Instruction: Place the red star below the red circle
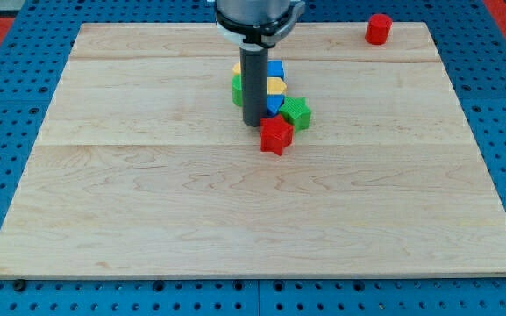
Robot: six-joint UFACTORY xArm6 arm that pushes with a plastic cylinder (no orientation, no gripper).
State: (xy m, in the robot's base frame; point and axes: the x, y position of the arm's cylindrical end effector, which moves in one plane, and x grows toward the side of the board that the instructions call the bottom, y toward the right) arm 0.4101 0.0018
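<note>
The red star (276,136) lies near the middle of the wooden board, just below and right of my tip (253,122). The tip stands close to the star's upper left, at most just touching it. The red circle (378,28), a short red cylinder, stands at the board's top right edge, far from the star. My rod rises from the tip to the view's top and hides part of the block cluster behind it.
A tight cluster sits behind the rod: a green star (297,112) at its right, blue blocks (275,69), a yellow block (275,86) and a green block (236,90) at its left. The wooden board (147,193) lies on a blue pegboard.
</note>
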